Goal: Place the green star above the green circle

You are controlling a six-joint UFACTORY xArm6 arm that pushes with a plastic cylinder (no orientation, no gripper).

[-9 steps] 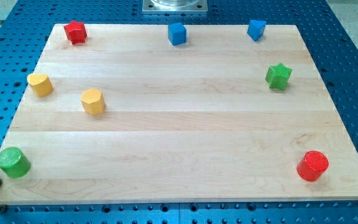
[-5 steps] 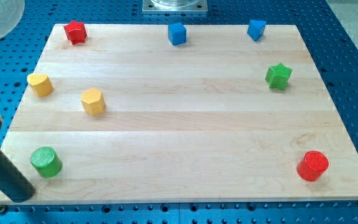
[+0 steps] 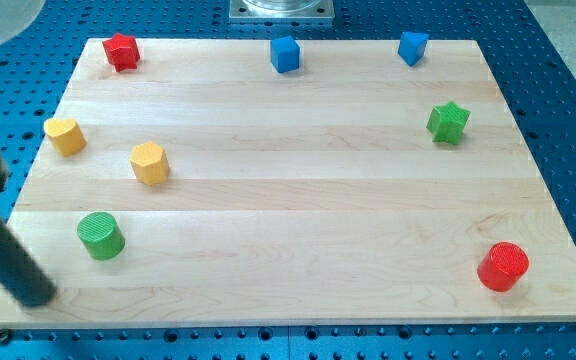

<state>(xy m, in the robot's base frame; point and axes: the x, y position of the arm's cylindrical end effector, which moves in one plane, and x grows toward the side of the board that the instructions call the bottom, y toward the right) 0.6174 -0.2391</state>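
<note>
The green star (image 3: 447, 122) sits near the board's right edge, in the upper half. The green circle (image 3: 100, 236), a short cylinder, stands near the board's lower left. My dark rod comes in from the view's left edge, and my tip (image 3: 36, 296) rests at the board's lower-left corner, a short way left of and below the green circle, not touching it. The star is far to the right of the tip.
A red star (image 3: 121, 51), a blue cube (image 3: 285, 54) and another blue block (image 3: 412, 47) line the top edge. A yellow heart-like block (image 3: 64, 135) and a yellow hexagon (image 3: 149, 162) sit at the left. A red cylinder (image 3: 502, 267) is at the lower right.
The green circle has slid rightward and a little upward from the lower-left corner. My rod has come further into view from the left and my tip has followed behind it.
</note>
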